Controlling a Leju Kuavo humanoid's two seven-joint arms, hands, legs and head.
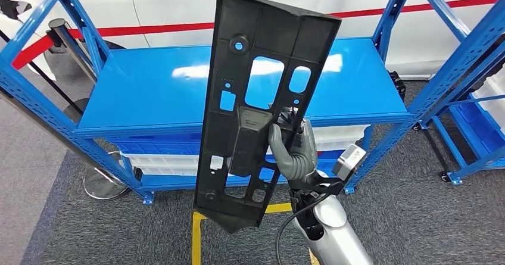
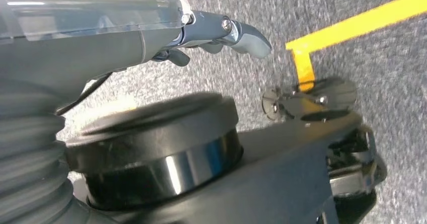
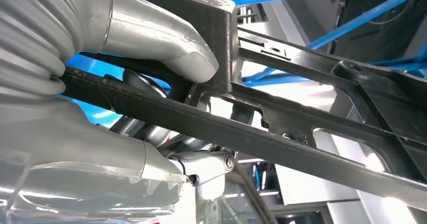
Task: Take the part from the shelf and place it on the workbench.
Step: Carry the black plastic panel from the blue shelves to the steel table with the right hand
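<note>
Progress: the part (image 1: pixel 256 104) is off the shelf (image 1: pixel 149 92) and raised upright in front of it; carrying it to the workbench and setting it down remain.
Right hand (image 1: pixel 293 152): fingers clamped on the part's edge, thumb on its face.
Left hand (image 2: pixel 221 35): hangs over the carpet, fingers loosely curled, holding nothing.
Part: black moulded plastic, long flat panel with cut-outs and ribs.
Shelf: glossy blue metal.

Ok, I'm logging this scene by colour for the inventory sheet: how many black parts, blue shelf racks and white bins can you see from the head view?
Black plastic part, held upright by the right hand: 1
Blue shelf racks: 2, one straight ahead and one at the right edge
White bins under the near rack's top board: at least 2, partly hidden by the part
Total: at least 5
</note>
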